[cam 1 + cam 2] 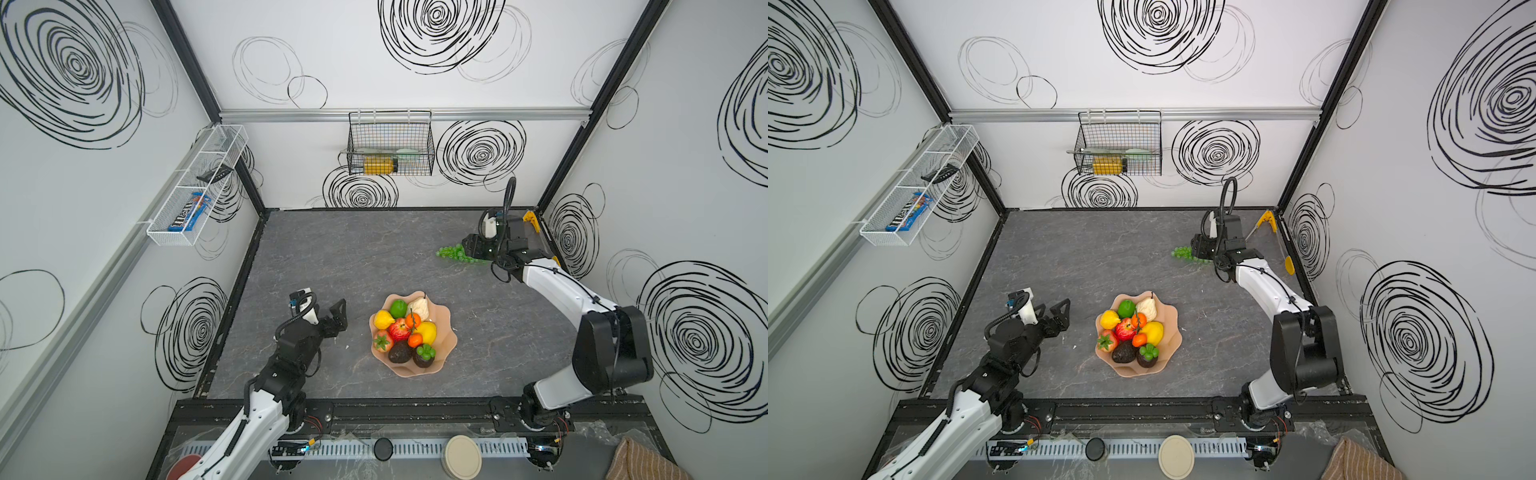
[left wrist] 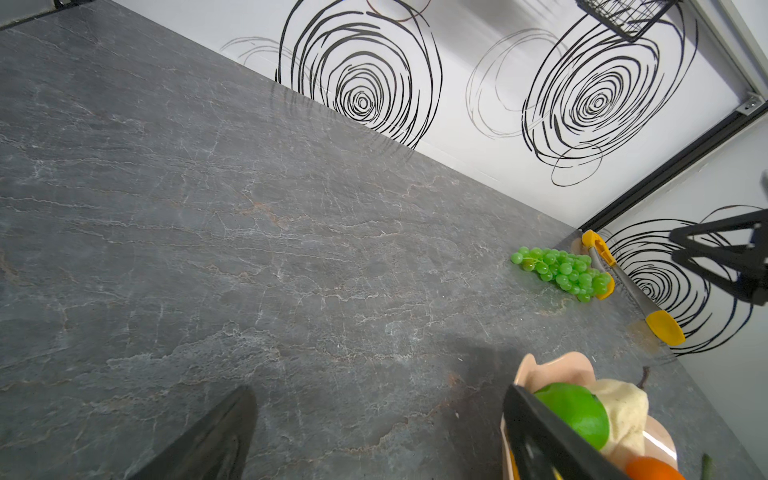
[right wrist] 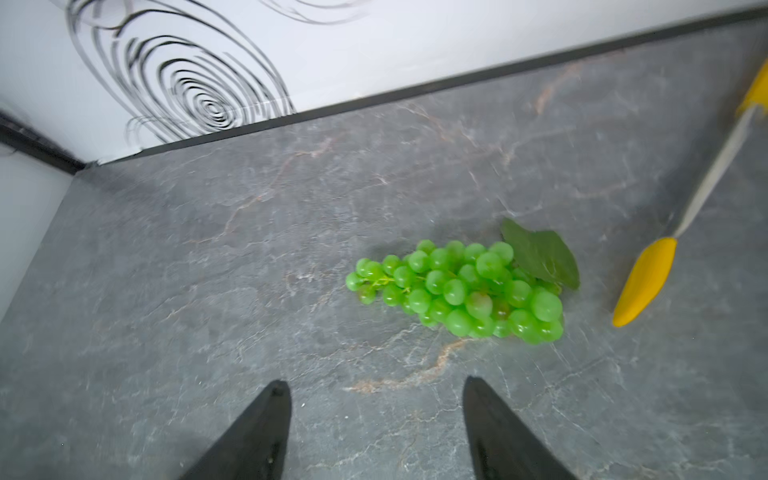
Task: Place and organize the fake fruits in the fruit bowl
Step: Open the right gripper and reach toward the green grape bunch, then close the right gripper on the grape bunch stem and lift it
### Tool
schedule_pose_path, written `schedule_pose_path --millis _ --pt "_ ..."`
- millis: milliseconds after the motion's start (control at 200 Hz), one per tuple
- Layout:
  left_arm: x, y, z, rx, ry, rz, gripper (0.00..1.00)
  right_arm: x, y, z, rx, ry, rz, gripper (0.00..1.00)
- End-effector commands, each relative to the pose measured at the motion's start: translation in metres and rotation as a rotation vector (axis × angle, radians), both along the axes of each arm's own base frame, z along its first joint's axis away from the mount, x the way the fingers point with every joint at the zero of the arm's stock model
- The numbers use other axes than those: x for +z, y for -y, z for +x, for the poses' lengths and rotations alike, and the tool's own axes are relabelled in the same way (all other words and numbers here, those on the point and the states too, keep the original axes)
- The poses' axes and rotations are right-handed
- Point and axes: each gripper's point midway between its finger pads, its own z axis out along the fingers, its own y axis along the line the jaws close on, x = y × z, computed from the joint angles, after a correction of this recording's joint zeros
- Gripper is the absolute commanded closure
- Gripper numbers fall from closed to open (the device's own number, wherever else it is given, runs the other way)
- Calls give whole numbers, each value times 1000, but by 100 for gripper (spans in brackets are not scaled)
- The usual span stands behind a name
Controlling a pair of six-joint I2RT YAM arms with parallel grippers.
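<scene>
The fruit bowl [image 1: 444, 351] sits on the grey table [image 1: 332, 257] just below the centre of both top views, filled with fake fruits: a lime [image 1: 398, 308], pear [image 1: 419, 308], two lemons [image 1: 384, 320], an apple [image 1: 400, 329], small oranges [image 1: 413, 320], a reddish fruit with a green leafy top and an avocado [image 1: 400, 352]. Bare table surrounds the scalloped rim on every side. The grape bunch [image 3: 461, 291] lies alone on the table at the upper right of the top views, well apart from the bowl and near the right wall. Yellow-tipped tongs [image 1: 1273, 239] lie along that wall's edge, just beyond the grapes.

The right gripper [image 3: 376, 428] is spread apart and grasps nothing; in the right wrist view the grapes lie ahead of its fingertips [image 3: 274, 415], with bare table between. The left gripper [image 1: 337, 318] hangs released wide, left of the bowl, close to its rim but not touching in the top views. A broad stretch of table lies open between bowl and back wall
</scene>
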Motion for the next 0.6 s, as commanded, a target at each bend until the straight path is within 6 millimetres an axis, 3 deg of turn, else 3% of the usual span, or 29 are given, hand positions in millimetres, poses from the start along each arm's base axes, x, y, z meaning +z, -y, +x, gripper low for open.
schedule_pose_path --millis 0,90,195,450,595 --pt "10 1 2 -3 37 -16 3 -3 20 27 -57 -4 72 22" --pt "10 1 2 -3 36 -16 3 -19 37 42 -93 -41 85 17" --pt "10 1 2 -1 36 -16 3 -36 44 56 -99 -69 91 12" --pt "8 0 3 3 32 -11 3 -59 43 82 -90 -112 89 12" --pt "7 0 3 4 30 -11 3 -70 41 81 -81 -145 87 15"
